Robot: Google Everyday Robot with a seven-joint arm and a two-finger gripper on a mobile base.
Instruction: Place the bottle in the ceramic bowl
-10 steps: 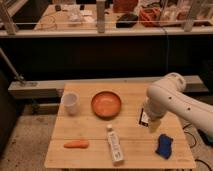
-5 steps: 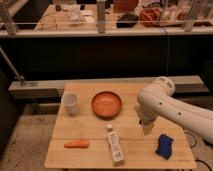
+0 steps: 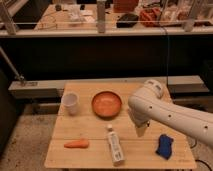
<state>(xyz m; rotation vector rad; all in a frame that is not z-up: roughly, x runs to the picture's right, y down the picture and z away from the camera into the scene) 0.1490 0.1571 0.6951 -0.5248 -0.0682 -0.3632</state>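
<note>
The bottle point(image 3: 115, 145) lies on its side on the wooden table point(image 3: 90, 125), near the front edge. Its small cap points back towards the bowl point(image 3: 106, 103) and its base points towards the front. It is on the bare wood, outside the bowl and apart from it, a little in front of the bowl's near rim. The orange bowl sits upright towards the back of the table, near the middle. A white cup point(image 3: 70, 103) stands upright just to its left in the picture, not touching it. An orange carrot point(image 3: 76, 144) lies flat near the front, on the far side of the bottle from the arm and apart from it. A crumpled blue object point(image 3: 164, 146) rests near the front corner on the arm's side. The thick white arm point(image 3: 170, 112) reaches in from the picture's right edge. Its gripper point(image 3: 141, 130) points down over the table, near the bottle's cap end and in front of the bowl's rim, touching neither. It holds nothing that can be seen, and I cannot tell whether it is open or closed. Behind the table runs a grey ledge point(image 3: 45, 86).
</note>
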